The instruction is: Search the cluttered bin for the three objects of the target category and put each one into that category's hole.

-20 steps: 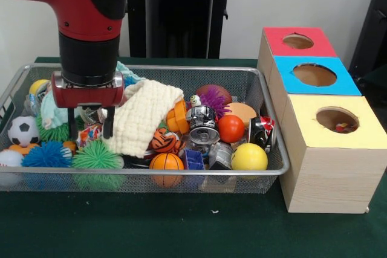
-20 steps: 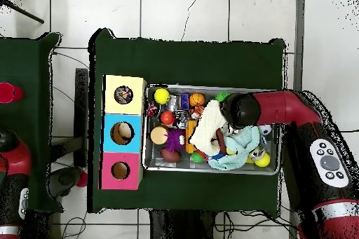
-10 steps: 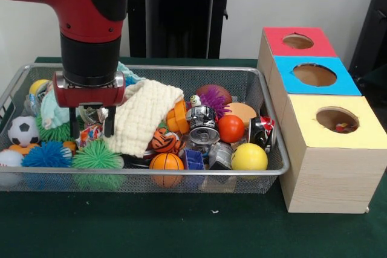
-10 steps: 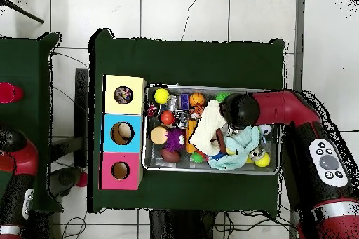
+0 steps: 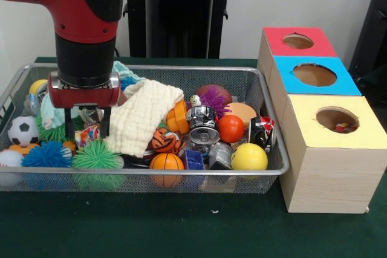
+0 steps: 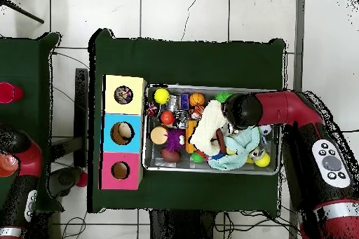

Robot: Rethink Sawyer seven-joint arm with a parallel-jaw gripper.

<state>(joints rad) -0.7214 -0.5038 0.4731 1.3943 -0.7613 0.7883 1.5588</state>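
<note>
The wire-mesh bin (image 5: 181,172) is full of clutter; it also shows in the overhead view (image 6: 210,87). My gripper (image 5: 86,130) hangs low over the bin's left part, open, with one finger (image 5: 68,128) on each side of a small confetti-print cloth (image 5: 91,132). The cloth lies among spiky balls, beside the cream waffle-knit cloth (image 5: 144,116). I cannot tell if the fingers touch it. In the overhead view the arm's wrist (image 6: 242,110) hides the gripper. A patterned item (image 5: 343,127) shows inside the yellow box's hole. No other confetti cloths are visible.
Three wooden boxes stand right of the bin: red-topped (image 5: 299,41), blue-topped (image 5: 314,75), yellow-topped (image 5: 335,122). A mint-green towel (image 5: 51,113) lies behind the gripper. Green (image 5: 97,155) and blue (image 5: 45,155) spiky balls, a soccer ball (image 5: 23,130), cans and other balls fill the bin.
The gripper has shifted slightly left in the front view, staying open and low over the confetti cloth. The clutter has not moved.
</note>
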